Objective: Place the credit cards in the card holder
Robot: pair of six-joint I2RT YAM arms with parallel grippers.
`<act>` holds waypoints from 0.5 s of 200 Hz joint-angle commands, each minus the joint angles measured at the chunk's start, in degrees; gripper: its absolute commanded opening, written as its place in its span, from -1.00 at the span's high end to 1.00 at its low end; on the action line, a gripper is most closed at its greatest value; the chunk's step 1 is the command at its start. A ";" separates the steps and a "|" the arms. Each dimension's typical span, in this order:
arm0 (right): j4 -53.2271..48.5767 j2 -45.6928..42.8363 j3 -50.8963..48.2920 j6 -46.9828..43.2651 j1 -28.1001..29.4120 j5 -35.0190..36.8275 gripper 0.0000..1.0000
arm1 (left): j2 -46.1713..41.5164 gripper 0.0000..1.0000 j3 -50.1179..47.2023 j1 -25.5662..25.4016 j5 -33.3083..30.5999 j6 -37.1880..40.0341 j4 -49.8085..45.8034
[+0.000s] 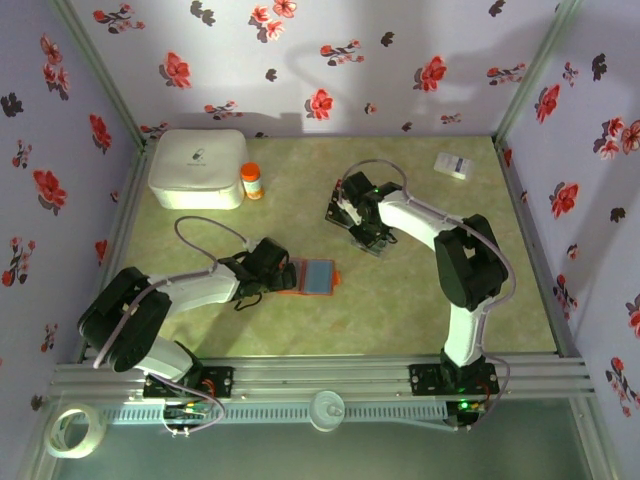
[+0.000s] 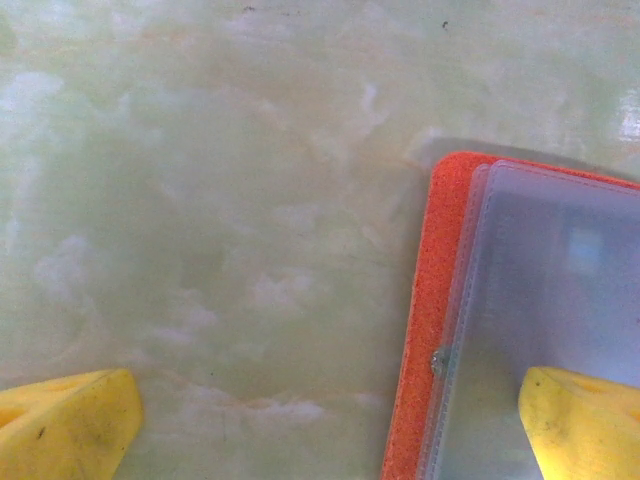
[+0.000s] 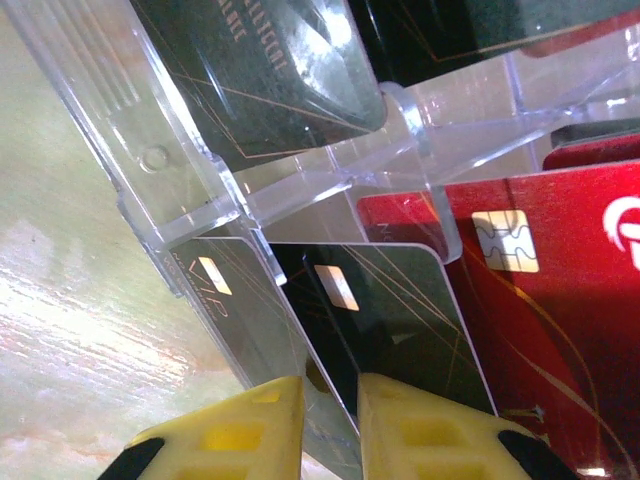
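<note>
We see right end effector [image 3: 330, 405] closing on a black plastic card [image 3: 400, 310]; left end effector [image 2: 325, 400] spread wide over orange-red folding wallet [image 2: 428, 300], partly cropped.

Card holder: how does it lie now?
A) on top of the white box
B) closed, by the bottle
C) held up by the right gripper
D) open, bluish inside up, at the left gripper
D: the card holder lies open with its bluish inside up, and one finger of the left gripper is over it.
</note>
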 commanded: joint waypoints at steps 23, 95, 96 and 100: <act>-0.92 -0.16 1.48 -1.25 0.29 -1.49 0.58 | 3.36 -0.99 -2.27 0.57 -0.77 -1.26 -3.24; -2.56 -0.46 2.42 -3.18 0.38 -2.80 0.98 | 3.74 -0.99 -2.32 0.50 -0.72 -1.21 -3.15; -2.58 -0.51 2.50 -3.24 0.38 -2.84 0.99 | 3.72 -1.00 -2.28 0.50 -0.74 -1.21 -3.10; -2.70 -0.76 2.54 -3.41 0.42 -2.94 1.00 | 3.75 -0.99 -2.25 0.50 -0.76 -1.22 -3.12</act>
